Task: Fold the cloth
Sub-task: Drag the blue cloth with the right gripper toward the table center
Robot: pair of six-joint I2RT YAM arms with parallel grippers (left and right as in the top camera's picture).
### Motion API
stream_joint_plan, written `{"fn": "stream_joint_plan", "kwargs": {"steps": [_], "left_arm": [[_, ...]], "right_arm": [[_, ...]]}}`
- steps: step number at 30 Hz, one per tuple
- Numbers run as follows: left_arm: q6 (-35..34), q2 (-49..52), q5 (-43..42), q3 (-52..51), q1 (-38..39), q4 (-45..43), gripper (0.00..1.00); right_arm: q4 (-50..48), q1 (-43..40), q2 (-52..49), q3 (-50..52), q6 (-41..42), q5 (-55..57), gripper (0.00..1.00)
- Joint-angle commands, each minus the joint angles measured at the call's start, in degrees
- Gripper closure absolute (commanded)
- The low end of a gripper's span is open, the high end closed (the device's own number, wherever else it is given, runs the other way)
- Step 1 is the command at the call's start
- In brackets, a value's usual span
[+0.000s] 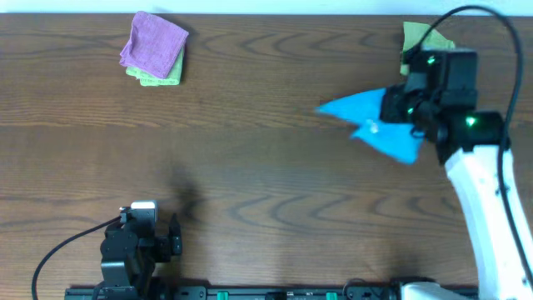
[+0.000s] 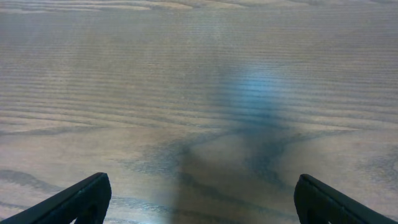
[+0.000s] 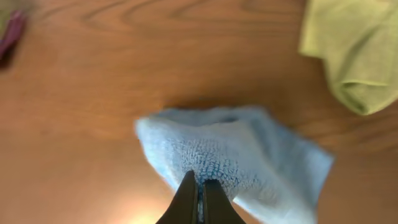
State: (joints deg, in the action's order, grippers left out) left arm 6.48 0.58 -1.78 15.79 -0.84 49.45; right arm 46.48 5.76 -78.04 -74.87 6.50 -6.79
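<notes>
overhead, the cloth (image 1: 360,110) is at the right side of the desk (image 1: 250,167), pinched by the right claw (image 3: 200,186). the left claw (image 2: 202,198) is spread wide.

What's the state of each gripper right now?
Left gripper: open, holding nothing.
Right gripper: shut, pinching the cloth.
</notes>
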Motion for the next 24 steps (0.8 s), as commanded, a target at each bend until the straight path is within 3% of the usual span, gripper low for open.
{"fn": "stream_joint_plan", "kwargs": {"steps": [1,9,16,24], "left_arm": [[2.5,-0.4,0.7,-0.8,0.2,3.0,0.05],[2.5,-0.4,0.7,-0.8,0.2,3.0,0.05],[2.5,-0.4,0.7,-0.8,0.2,3.0,0.05],[2.5,-0.4,0.7,-0.8,0.2,3.0,0.05]], "right_arm": [[3.7,5.4,3.7,-0.5,0.2,-0.7,0.99],[11.7,24.3,7.3,-0.5,5.8,-2.8,0.99],[12.6,38.5,7.7,-0.5,13.1,-4.6,0.99],[11.6,45.3,8.1,-0.5,16.2,-3.8,0.99]]}}
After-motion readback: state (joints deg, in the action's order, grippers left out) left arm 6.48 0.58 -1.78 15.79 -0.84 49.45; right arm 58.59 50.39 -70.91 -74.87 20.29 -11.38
